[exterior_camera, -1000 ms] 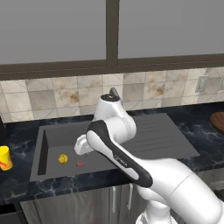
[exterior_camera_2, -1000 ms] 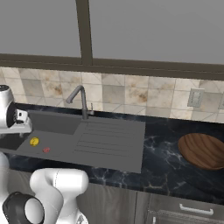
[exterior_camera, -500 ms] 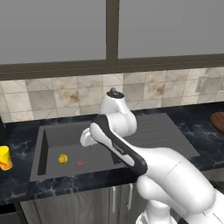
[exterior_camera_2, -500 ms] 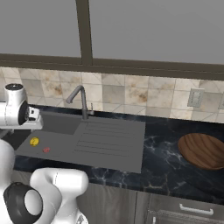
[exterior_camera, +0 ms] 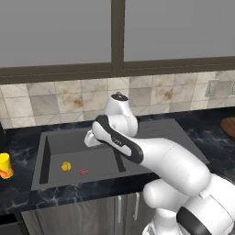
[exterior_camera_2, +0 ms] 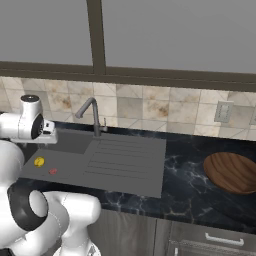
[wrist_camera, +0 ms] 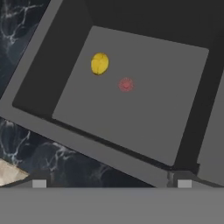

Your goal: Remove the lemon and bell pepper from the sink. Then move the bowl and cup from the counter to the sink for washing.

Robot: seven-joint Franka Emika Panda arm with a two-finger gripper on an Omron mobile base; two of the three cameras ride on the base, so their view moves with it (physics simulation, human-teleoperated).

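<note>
Hand view: our gripper (wrist_camera: 111,183) gapes wide, holding nothing, above the sink (wrist_camera: 26,94) | lemon (wrist_camera: 99,64) lies mid-basin floor | we judge the lemon light, firm, prone to roll: pinch across its middle.

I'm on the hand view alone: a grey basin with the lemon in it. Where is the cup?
Observer: The cup stands upright on the counter, left of the sink.
Operator: And the bowl?
Observer: The bowl sits on the counter to the right, beyond the drainboard and apart from it.
Operator: Where is the faucet?
Observer: The faucet rises at the sink's back edge, its spout curving over the basin.
</note>
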